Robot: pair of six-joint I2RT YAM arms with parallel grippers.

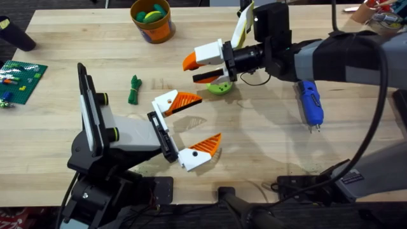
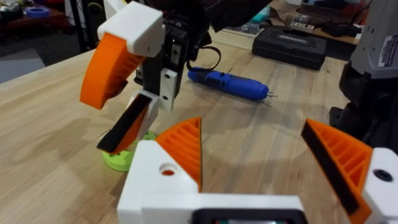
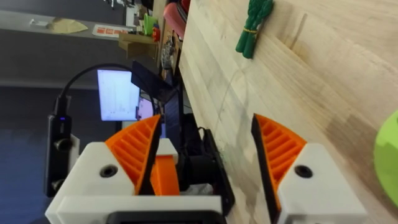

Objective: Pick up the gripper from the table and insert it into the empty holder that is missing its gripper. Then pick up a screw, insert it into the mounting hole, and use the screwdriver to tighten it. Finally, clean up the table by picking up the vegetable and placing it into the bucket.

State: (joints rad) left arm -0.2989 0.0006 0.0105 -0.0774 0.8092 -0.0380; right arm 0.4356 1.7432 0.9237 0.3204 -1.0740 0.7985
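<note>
My right gripper (image 1: 200, 70) reaches in from the right and hangs open over mid-table, just above a small lime green round piece (image 1: 220, 86). Nothing is between its orange pads (image 3: 277, 149). My left gripper (image 1: 194, 126) is open too, low over the front of the table and facing the right gripper (image 2: 118, 99). The green vegetable (image 1: 133, 89) lies flat to the left of both. The blue screwdriver (image 1: 310, 103) lies on the right, under the right arm. The orange bucket (image 1: 152, 20) stands at the back. The loose gripper, the holder and the screw are out of view.
A flat green studded plate (image 1: 20, 77) lies at the left edge. A black case (image 2: 289, 43) sits beyond the screwdriver (image 2: 230, 84). The bucket holds several coloured items. Bare wood lies between the vegetable (image 3: 254, 28) and the bucket.
</note>
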